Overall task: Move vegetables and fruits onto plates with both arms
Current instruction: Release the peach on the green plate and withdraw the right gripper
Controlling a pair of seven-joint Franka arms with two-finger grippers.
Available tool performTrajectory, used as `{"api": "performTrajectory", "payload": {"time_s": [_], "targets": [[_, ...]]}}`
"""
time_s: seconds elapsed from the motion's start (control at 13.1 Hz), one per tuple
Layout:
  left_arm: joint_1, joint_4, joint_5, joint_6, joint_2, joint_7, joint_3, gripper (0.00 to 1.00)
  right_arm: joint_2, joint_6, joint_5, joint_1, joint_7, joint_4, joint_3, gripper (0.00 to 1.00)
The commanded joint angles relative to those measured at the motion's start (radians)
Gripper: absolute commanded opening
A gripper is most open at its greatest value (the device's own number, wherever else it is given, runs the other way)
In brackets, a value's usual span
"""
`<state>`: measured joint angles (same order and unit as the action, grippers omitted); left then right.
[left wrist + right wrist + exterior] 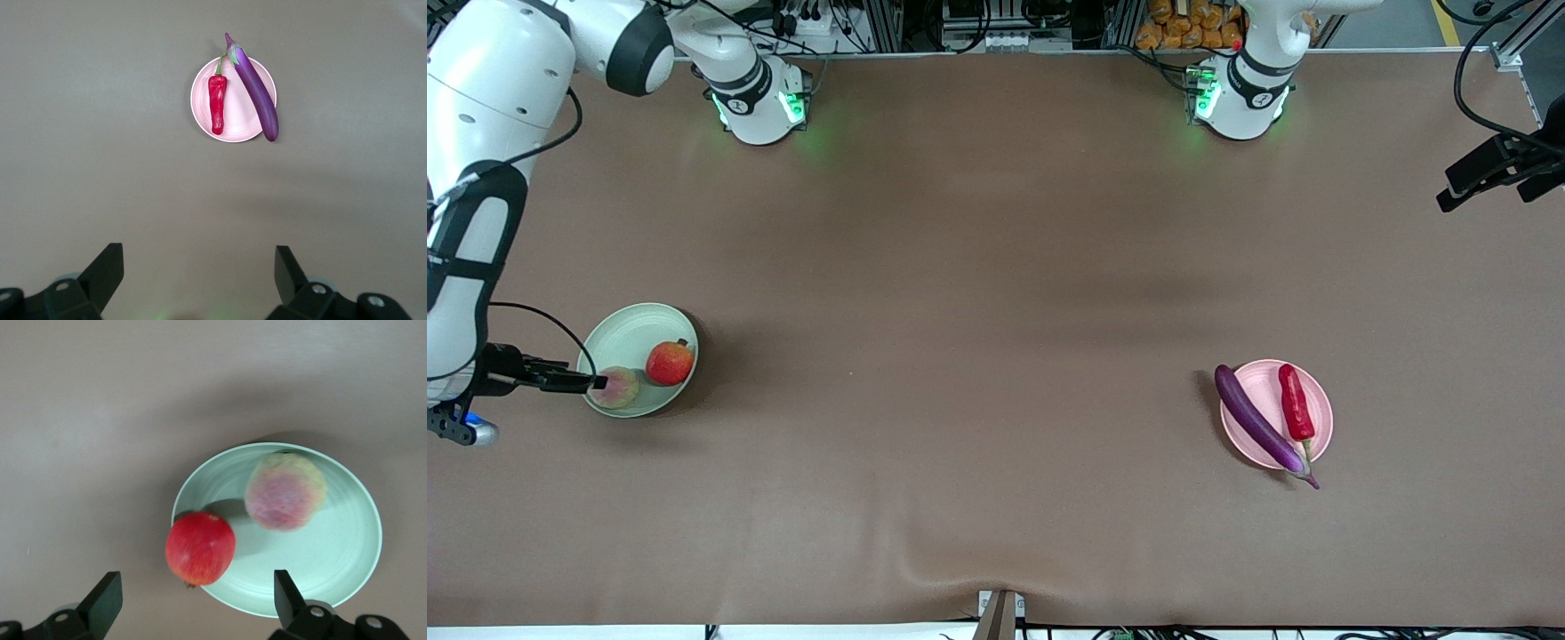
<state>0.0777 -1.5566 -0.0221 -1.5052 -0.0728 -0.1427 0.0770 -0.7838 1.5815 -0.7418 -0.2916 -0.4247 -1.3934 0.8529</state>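
The pale green plate [633,327] [347,567] lies toward the right arm's end of the table. It holds the red pomegranate [670,362] [200,549] and the fuzzy yellow-green fruit [617,388] [285,491]. My right gripper [594,383] [198,583] hovers open over that plate's edge beside the fuzzy fruit, holding nothing. The pale pink plate [1263,387] [237,127] toward the left arm's end carries the purple eggplant [1256,422] [257,93], which overhangs the rim, and the red chili pepper [1296,402] [217,103]. My left gripper [199,257] hangs open and empty high above the table.
A brown cloth [996,356] covers the whole table, with a wrinkle near its front edge [960,569]. Both arm bases [760,107] [1240,98] stand along the table's back edge.
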Motion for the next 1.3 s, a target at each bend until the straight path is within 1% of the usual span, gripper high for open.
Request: {"api": "performTrajectory", "payload": {"time_s": [0.0,0.08,0.15,0.23,0.31,0.38,0.46,0.54,0.61,0.69,0.84,0.99,1.15,1.22], "targets": [[-0.003,-0.002,-0.002,-0.003,0.001,-0.009,-0.003,1.00,0.005,-0.102,0.007,-0.036,-0.146,0.030,0.006,1.00],[-0.003,0.000,-0.001,-0.003,-0.001,-0.008,-0.003,1.00,0.005,-0.170,0.006,-0.041,-0.157,0.043,0.002,1.00],[-0.003,-0.002,-0.001,0.000,-0.004,-0.002,-0.005,1.00,0.036,-0.213,0.004,-0.044,-0.158,0.060,-0.009,1.00],[-0.001,-0.005,0.001,0.009,-0.011,0.000,-0.005,1.00,0.090,-0.221,0.018,-0.038,-0.151,0.057,-0.059,1.00],[-0.001,-0.005,0.001,0.028,-0.015,0.006,-0.005,1.00,0.148,-0.244,0.056,0.004,-0.146,0.053,-0.151,1.00],[-0.001,-0.005,0.007,0.040,-0.019,0.009,-0.008,1.00,0.211,-0.270,0.143,0.093,-0.137,0.053,-0.278,1.00],[0.001,-0.008,0.019,0.046,-0.033,0.009,-0.017,1.00,0.272,-0.270,0.257,0.176,-0.119,0.041,-0.443,1.00],[-0.001,-0.011,0.025,0.048,-0.041,-0.007,-0.049,1.00,0.344,-0.265,0.379,0.254,-0.067,0.002,-0.592,1.00],[-0.004,-0.011,0.039,0.049,-0.050,-0.023,-0.077,1.00,0.403,-0.268,0.442,0.316,-0.008,-0.030,-0.695,1.00],[-0.006,-0.011,0.057,0.051,-0.061,-0.041,-0.088,1.00,0.464,-0.271,0.469,0.354,0.027,-0.062,-0.754,1.00],[-0.010,-0.011,0.057,0.056,-0.065,-0.041,-0.083,1.00,0.569,-0.267,0.501,0.364,0.070,-0.095,-0.765,1.00],[-0.010,-0.011,0.059,0.054,-0.052,-0.043,-0.082,1.00,0.633,-0.253,0.547,0.367,0.099,-0.092,-0.765,1.00],[-0.012,-0.008,0.060,0.054,-0.036,-0.043,-0.080,1.00,0.687,-0.245,0.574,0.379,0.191,-0.088,-0.770,1.00],[-0.019,-0.008,0.060,0.054,-0.033,-0.043,-0.082,1.00,0.713,-0.239,0.602,0.376,0.248,-0.090,-0.773,1.00]]}}
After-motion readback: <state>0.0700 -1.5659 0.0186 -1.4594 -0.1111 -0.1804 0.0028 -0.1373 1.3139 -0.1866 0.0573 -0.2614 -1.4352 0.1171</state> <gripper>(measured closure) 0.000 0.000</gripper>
